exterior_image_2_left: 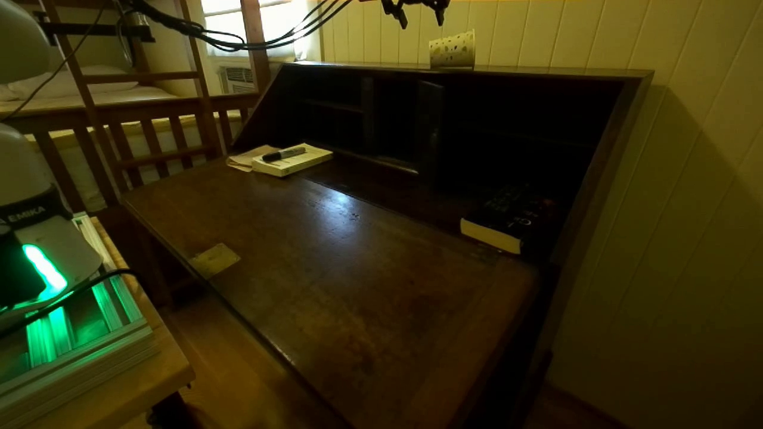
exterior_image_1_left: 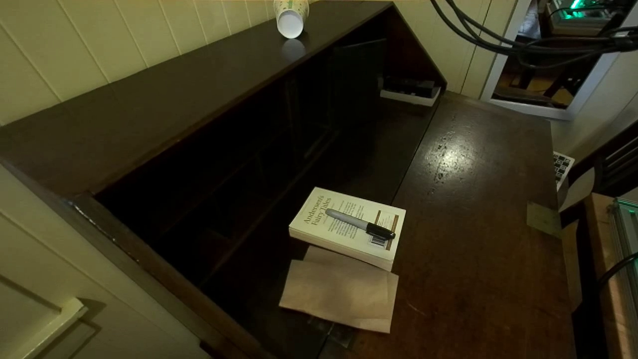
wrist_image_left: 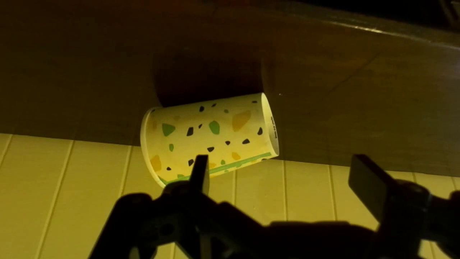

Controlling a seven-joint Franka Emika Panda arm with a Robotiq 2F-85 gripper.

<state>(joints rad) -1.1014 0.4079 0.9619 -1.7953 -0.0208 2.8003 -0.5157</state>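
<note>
A paper cup (wrist_image_left: pixel 215 133) with green, orange and dark flecks lies on its side on the top board (exterior_image_1_left: pixel 199 80) of a dark wooden desk. Its round white end faces the camera in an exterior view, where the cup (exterior_image_1_left: pixel 290 22) is cut by the frame's top edge. My gripper (exterior_image_2_left: pixel 422 24) hangs above the desk, just up and to the side of the cup (exterior_image_2_left: pixel 452 52). In the wrist view the gripper (wrist_image_left: pixel 281 158) stands wide open with nothing between its fingers. One finger (wrist_image_left: pixel 199 172) overlaps the cup's lower edge in the picture; contact cannot be told.
A grey marker (exterior_image_1_left: pixel 349 219) with a black cap rests on a white book (exterior_image_1_left: pixel 316 202). Beside it are brown paper pieces (exterior_image_1_left: pixel 334 294). A dark book (exterior_image_2_left: pixel 492 235) lies at the desk's far end. A small door (exterior_image_2_left: pixel 432 125) stands ajar. Cables (exterior_image_1_left: pixel 498 47) hang overhead.
</note>
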